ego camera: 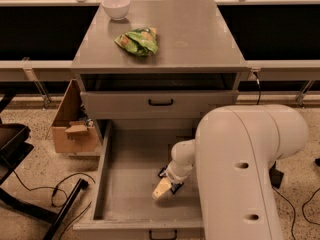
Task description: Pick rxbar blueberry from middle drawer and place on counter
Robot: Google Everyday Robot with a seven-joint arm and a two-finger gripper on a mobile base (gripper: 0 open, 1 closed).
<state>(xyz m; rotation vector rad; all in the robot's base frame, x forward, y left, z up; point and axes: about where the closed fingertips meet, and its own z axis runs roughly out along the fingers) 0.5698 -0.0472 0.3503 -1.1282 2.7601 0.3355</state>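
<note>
We see middle drawer (pixel 127 179) pulled wide open below desk (pixel 200 34). Inside drawer, gripper (pixel 164 190) sits low near floor, right of centre. How far it is open, or whether it holds anything: we cannot tell. Dark sliver touching gripper's upper side, probably rxbar blueberry (pixel 162 172), mostly hidden. Green chip bag (pixel 138 40) and white bowl (pixel 116 7) on desk.

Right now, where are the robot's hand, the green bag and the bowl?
hand (pixel 165 189): camera view, its tip, inside the middle drawer (pixel 130 184).
green bag (pixel 138 41): camera view, its middle.
bowl (pixel 116 7): camera view, its side.
</note>
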